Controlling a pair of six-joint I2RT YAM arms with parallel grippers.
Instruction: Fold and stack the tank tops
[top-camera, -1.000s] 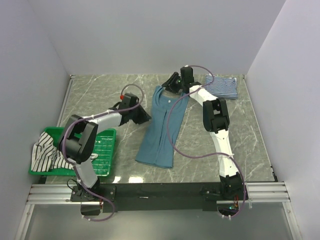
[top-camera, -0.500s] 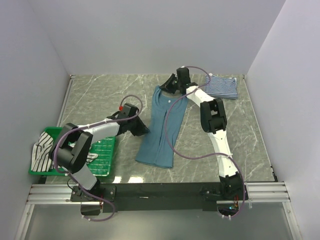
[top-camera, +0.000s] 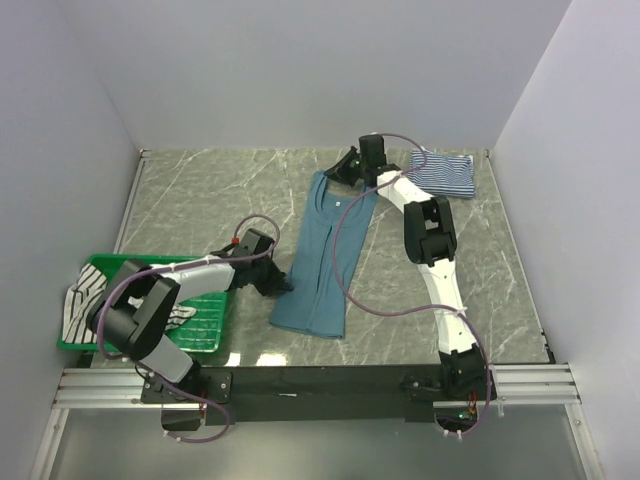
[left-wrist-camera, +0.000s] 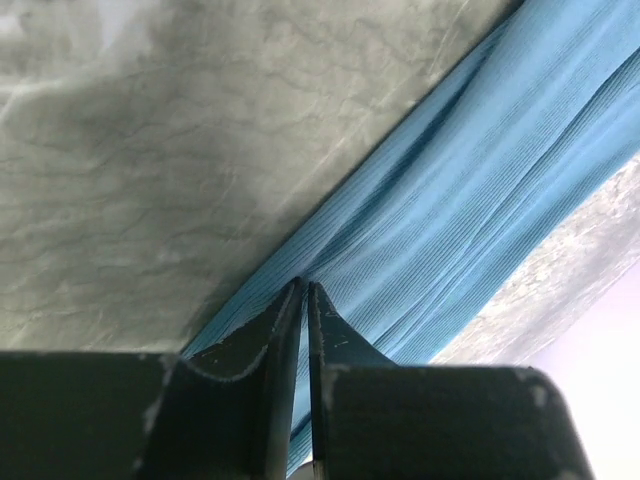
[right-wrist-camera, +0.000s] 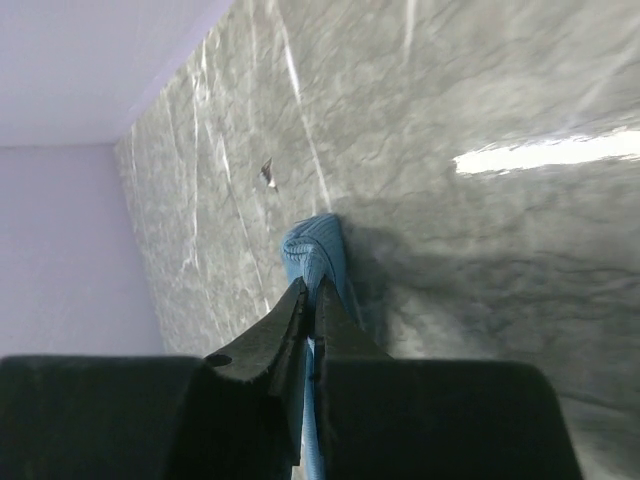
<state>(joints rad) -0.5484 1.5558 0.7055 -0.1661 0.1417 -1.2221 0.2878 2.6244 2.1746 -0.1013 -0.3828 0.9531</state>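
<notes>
Left wrist view's edges cut off the teal tank top.

Robot lab cell: marble-look table inside plain white walls, aluminium mounting rail.

My left pincer and right pincer are black; teal-blue top plain, one-o'clock top fine navy-white striped, basket green

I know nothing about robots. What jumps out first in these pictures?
A teal tank top lies flat mid-table, the left pincer pinching its near left edge, the right pincer a far shoulder strap. A folded navy-striped top sits far right; a green basket, near left, holds a black-and-white striped top.
</notes>
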